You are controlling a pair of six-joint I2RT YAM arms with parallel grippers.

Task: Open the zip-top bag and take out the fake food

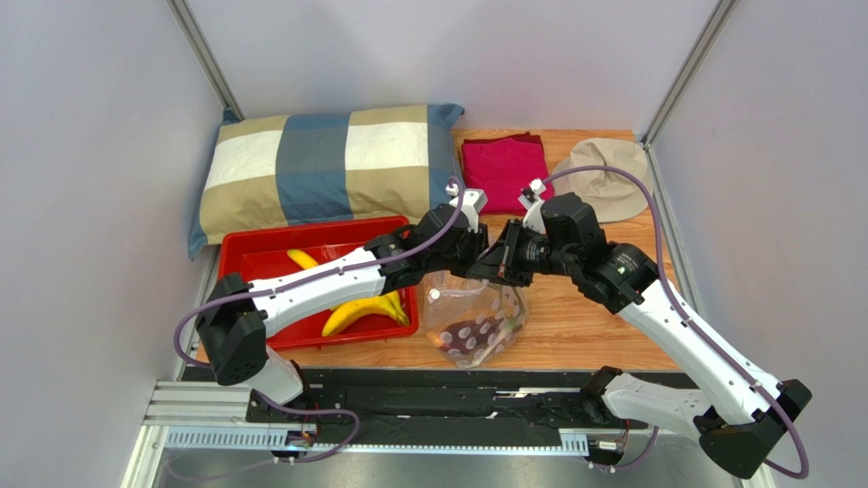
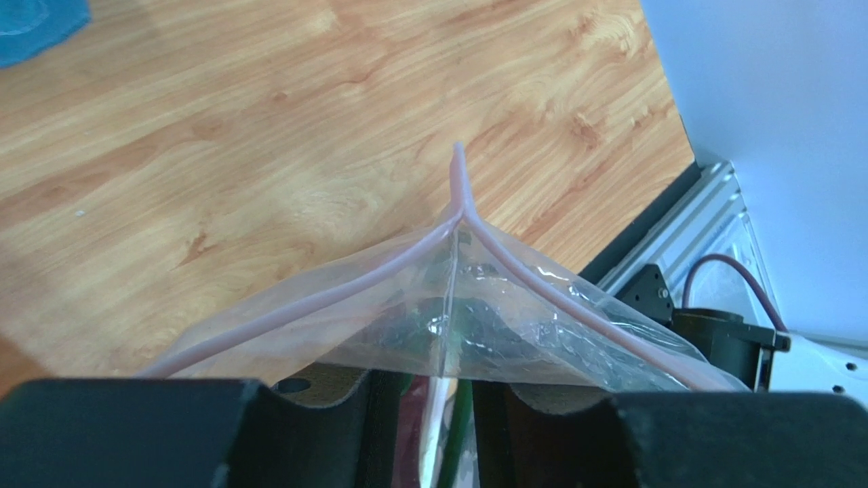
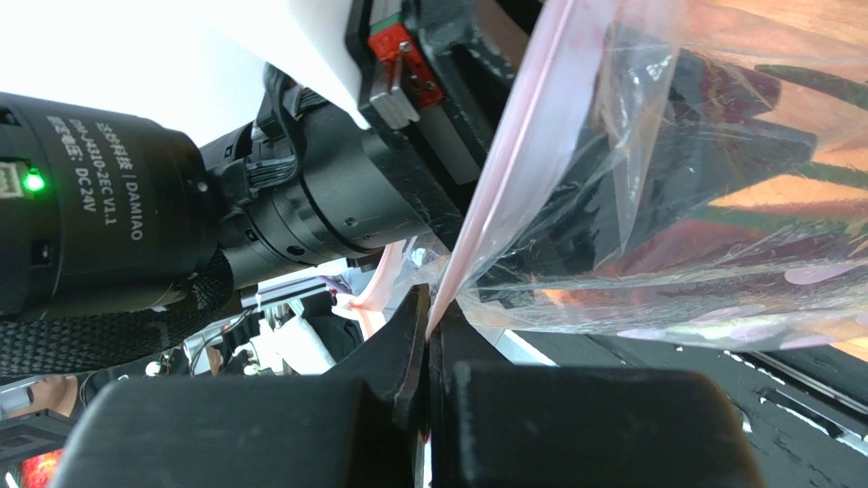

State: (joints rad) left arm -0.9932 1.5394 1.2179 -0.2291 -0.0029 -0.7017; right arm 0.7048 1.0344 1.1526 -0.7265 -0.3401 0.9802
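The clear zip-top bag [image 1: 479, 317] hangs above the wooden table between my two grippers. Its pink zip strip [image 2: 464, 193] splits into a Y, so the mouth is parted at this end. Fake food [image 1: 471, 333] shows through the plastic as dark, green and orange pieces. Two yellow bananas [image 1: 359, 310] lie in the red tray [image 1: 255, 256]. My right gripper [image 3: 429, 305] is shut on the pink strip [image 3: 509, 153]. My left gripper [image 2: 438, 384] has a gap between its fingers [image 2: 306, 407], with the bag's film around them and its side seam running down into the gap.
A checked pillow [image 1: 326, 168] lies at the back left. A folded red cloth [image 1: 504, 171] and a beige hat [image 1: 608, 178] sit at the back right. Metal rails [image 1: 408, 407] run along the near edge by the arm bases.
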